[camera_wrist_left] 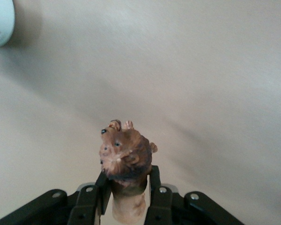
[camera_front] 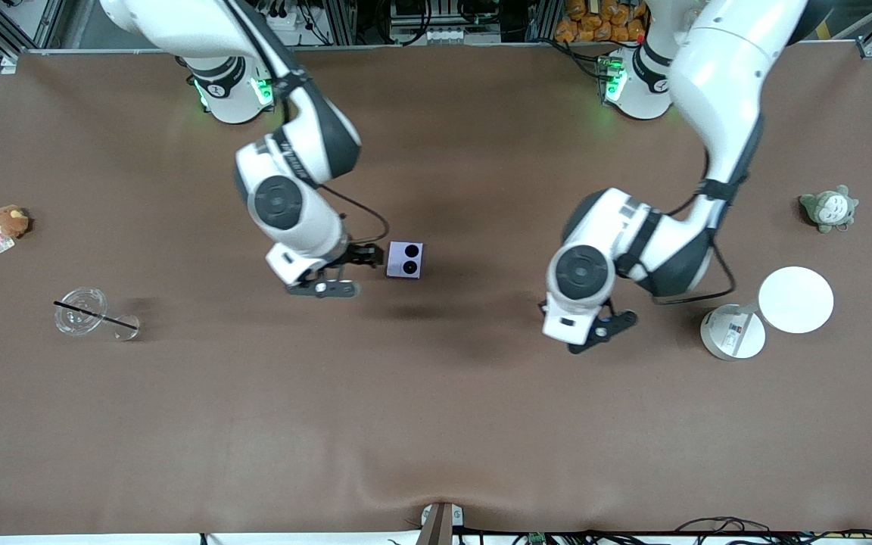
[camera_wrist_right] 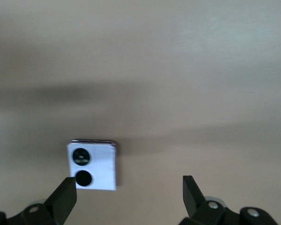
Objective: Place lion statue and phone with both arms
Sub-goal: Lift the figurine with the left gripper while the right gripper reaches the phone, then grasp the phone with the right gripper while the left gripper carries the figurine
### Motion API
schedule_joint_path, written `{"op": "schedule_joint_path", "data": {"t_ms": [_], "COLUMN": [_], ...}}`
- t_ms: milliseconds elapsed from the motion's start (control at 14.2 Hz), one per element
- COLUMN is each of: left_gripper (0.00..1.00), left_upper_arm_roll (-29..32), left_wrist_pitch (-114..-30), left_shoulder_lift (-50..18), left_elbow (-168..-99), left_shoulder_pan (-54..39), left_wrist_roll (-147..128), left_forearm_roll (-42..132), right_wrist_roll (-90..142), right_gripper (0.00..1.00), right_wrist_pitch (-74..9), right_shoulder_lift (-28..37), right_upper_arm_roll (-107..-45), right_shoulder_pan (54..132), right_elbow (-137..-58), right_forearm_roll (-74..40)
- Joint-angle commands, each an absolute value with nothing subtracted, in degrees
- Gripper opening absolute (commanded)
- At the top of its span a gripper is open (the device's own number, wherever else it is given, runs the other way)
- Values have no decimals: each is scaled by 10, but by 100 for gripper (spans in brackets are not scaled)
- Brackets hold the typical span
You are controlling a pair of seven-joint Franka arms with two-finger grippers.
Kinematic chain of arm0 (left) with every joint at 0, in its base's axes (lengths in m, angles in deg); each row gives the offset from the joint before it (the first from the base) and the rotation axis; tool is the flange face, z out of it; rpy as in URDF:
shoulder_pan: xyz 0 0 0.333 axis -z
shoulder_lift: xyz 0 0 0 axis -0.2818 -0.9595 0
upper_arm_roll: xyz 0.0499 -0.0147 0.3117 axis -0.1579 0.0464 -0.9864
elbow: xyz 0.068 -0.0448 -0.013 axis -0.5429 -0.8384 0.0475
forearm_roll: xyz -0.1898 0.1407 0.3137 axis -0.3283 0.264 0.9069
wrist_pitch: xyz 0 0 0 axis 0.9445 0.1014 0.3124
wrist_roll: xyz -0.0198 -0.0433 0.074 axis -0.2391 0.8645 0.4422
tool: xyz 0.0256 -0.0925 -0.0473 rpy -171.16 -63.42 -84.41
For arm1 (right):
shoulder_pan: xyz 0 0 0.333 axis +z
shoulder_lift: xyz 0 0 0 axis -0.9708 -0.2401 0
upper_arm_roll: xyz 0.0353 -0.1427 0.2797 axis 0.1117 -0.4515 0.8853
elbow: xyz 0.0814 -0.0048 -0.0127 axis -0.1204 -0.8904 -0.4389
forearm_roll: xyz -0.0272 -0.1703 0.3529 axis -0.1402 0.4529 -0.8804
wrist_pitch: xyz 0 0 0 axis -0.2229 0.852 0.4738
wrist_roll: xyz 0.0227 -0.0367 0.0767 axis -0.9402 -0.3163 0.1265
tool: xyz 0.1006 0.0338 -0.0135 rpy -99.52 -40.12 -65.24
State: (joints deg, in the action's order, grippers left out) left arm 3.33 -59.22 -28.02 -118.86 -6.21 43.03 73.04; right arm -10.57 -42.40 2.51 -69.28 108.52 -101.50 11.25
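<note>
The small orange-brown lion statue (camera_wrist_left: 125, 161) with a darker mane sits clamped between the black fingers of the left tool (camera_wrist_left: 126, 199), head end sticking out past the fingertips. In the front view that left tool (camera_front: 599, 325) hangs over bare brown table (camera_front: 436, 424) near the left arm's end, its white arm bent at the elbow and the wrist turned downward; the statue itself is hidden there.

The squarish pale lavender phone (camera_front: 404, 260) with two black round lenses lies flat on the table near the middle, face down. The right tool (camera_front: 353, 269) hangs just beside it, on the side toward the right arm's end, fingers spread wide apart and holding nothing; in the right wrist view one fingertip (camera_wrist_right: 65, 197) is close to the phone's (camera_wrist_right: 92, 165) edge. The right arm folds down from its base, forearm angled toward the phone.

Toward the left arm's end lie a white round disc (camera_front: 795, 300), a white cylinder container (camera_front: 733, 332) touching it, and a grey-green plush (camera_front: 828, 208). Toward the right arm's end lie a clear plastic cup (camera_front: 82, 311) with a black straw and a round brown plush (camera_front: 10, 222).
</note>
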Motion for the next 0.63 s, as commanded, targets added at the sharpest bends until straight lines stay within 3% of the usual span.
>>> {"op": "schedule_joint_path", "data": {"t_ms": [0, 141, 564], "left_gripper": [0, 0, 0], "left_upper_arm_roll": [37, 37, 36], "left_wrist_pitch": [-632, -646, -660], "left_shoulder_lift": [-267, -278, -279], "left_elbow": [-1229, -1230, -1248], "left_shoulder_pan": [-85, -106, -153], "left_wrist_roll": [392, 377, 256], "left_forearm_roll": [748, 772, 784], "right_wrist_roll": [-119, -121, -166], "right_gripper": [100, 100, 100], "right_wrist_pitch": [-491, -534, -536], "right_shoulder_lift": [-31, -60, -83], "right_upper_arm_roll": [-698, -698, -699], "right_shoulder_pan": [1122, 1144, 1170], "right_elbow": [-1002, -1005, -1006], "right_forearm_roll": [109, 109, 114]}}
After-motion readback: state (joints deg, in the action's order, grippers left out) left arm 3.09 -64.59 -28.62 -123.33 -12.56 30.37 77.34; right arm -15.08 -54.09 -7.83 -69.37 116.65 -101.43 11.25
